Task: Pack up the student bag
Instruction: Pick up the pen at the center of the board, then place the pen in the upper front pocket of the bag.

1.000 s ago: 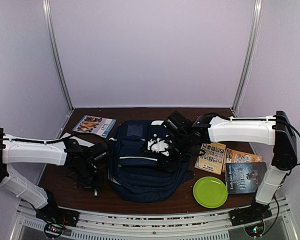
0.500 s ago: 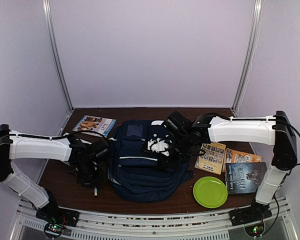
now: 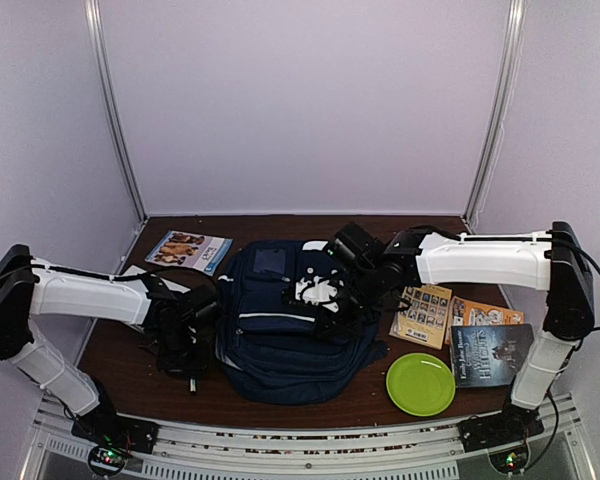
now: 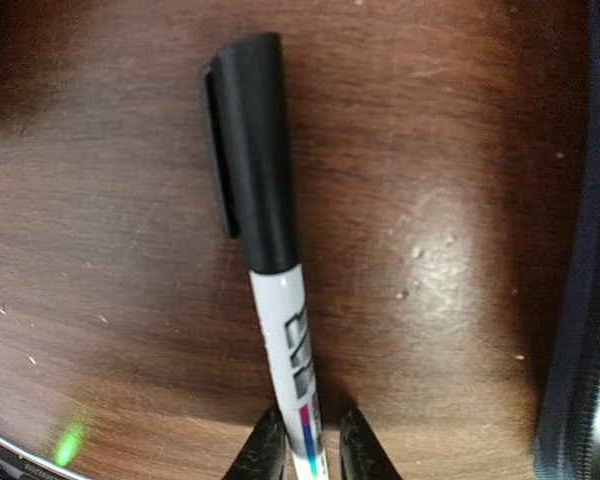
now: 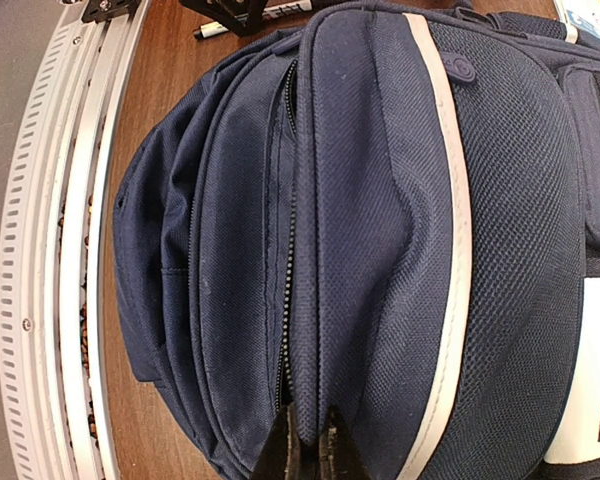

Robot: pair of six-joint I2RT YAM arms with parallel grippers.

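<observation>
The left gripper narrowly straddles a cylindrical marker; right gripper closed against woven student bag.

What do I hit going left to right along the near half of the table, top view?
marker → navy backpack → green plate → dark book

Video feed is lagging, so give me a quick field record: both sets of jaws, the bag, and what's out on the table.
left jaws: either side of the marker barrel, on the table; grip unclear
right jaws: shut at a zip line of the student bag
student bag: lying mid-table, front up
marker: capped, lying left of the bag
unpacked: green plate and books right of bag; booklet far left
</observation>
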